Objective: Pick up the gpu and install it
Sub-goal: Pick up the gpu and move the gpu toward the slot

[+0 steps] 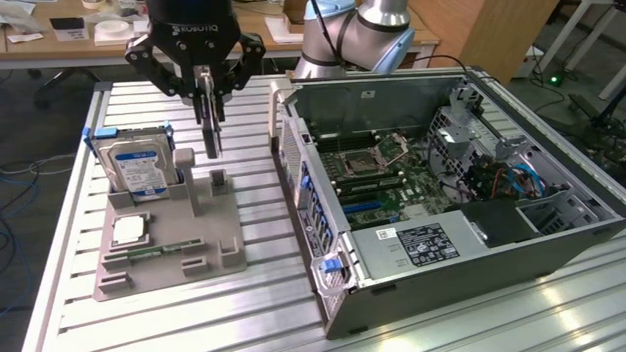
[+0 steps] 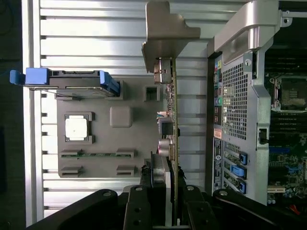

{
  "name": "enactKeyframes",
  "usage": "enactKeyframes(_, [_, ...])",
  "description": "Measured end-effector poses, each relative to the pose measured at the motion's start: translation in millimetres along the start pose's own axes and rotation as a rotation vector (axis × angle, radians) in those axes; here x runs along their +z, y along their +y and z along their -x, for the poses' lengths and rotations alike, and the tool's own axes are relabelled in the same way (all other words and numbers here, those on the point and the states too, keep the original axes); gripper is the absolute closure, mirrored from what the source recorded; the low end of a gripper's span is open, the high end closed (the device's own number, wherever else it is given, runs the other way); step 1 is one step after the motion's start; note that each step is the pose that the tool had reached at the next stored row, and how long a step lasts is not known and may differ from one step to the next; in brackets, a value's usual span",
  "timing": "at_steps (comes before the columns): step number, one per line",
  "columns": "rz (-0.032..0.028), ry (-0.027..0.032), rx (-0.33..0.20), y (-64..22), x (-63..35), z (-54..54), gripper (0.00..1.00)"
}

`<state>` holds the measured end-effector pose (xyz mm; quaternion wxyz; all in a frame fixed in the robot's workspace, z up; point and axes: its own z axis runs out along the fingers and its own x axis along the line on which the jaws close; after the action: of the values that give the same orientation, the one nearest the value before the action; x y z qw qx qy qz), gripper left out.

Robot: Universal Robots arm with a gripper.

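The fingers point(image 1: 201, 79) are seen closed partway, pinched on the upper edge of the gpu point(image 1: 210, 128), which is gripped firmly by the gripper point(image 1: 204, 82). The card is held upright and edge-on, with its metal bracket point(image 2: 168, 28) seen at the end away from the fingers. It is hung just above the grey holder point(image 1: 210, 253), clear of a small empty post point(image 1: 218, 180) at six o'clock of it in the exterior view. On the holder, a hard drive point(image 1: 142, 169) is stood at eight o'clock of the card, with a processor chip point(image 1: 130, 229) and a memory stick point(image 1: 157, 249) laid farther toward seven. The open computer case point(image 1: 489, 257) is set at three o'clock of the card, on the slatted metal table point(image 1: 245, 315).
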<state>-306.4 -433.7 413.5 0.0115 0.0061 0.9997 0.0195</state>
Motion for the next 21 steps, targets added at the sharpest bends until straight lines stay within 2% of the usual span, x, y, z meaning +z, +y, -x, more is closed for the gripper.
enactKeyframes(6, [-0.0001,0.0002,0.0,0.1,0.0,4.1,0.72])
enactKeyframes(21, [-0.0002,0.0003,0.0,0.8,0.9,42.5,0.72])
